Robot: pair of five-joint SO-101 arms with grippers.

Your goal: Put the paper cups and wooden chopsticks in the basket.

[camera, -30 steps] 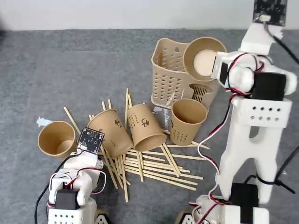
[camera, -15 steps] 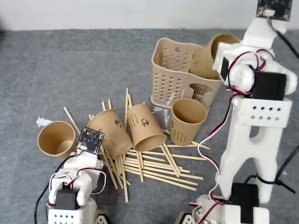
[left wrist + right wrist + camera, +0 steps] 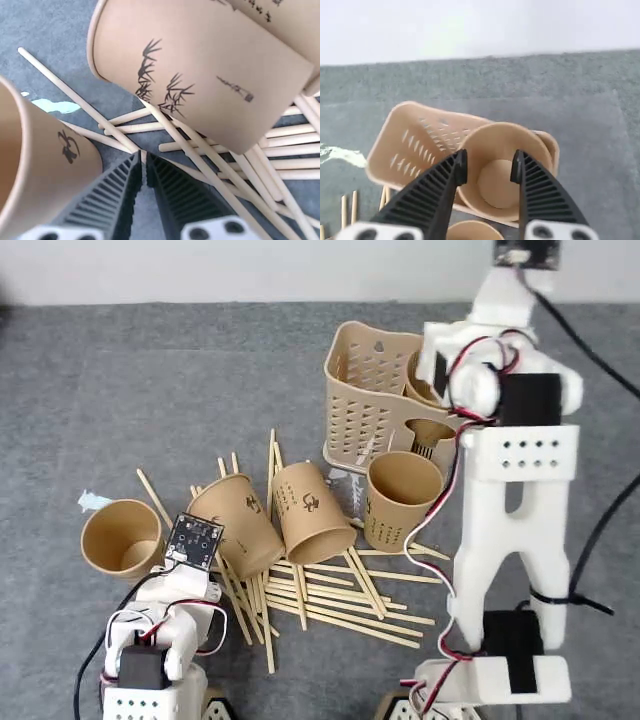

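The right gripper (image 3: 490, 162) hangs part open and empty directly above a paper cup (image 3: 495, 190) standing mouth-up inside the basket (image 3: 410, 145); an upright cup (image 3: 400, 495) waits just beside the basket at 6 o'clock, nearer this arm; the chopsticks (image 3: 330, 600) lie mostly 3-to-9 toward 7 o'clock; the left gripper (image 3: 144, 167), jaws almost together holding nothing, rests among them.

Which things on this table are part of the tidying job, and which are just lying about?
Job: basket; paper cup inside it; upright cup beside it; two tipped cups; cup at far left; wooden chopsticks.
Lying about: pale blue scrap; grey mat.
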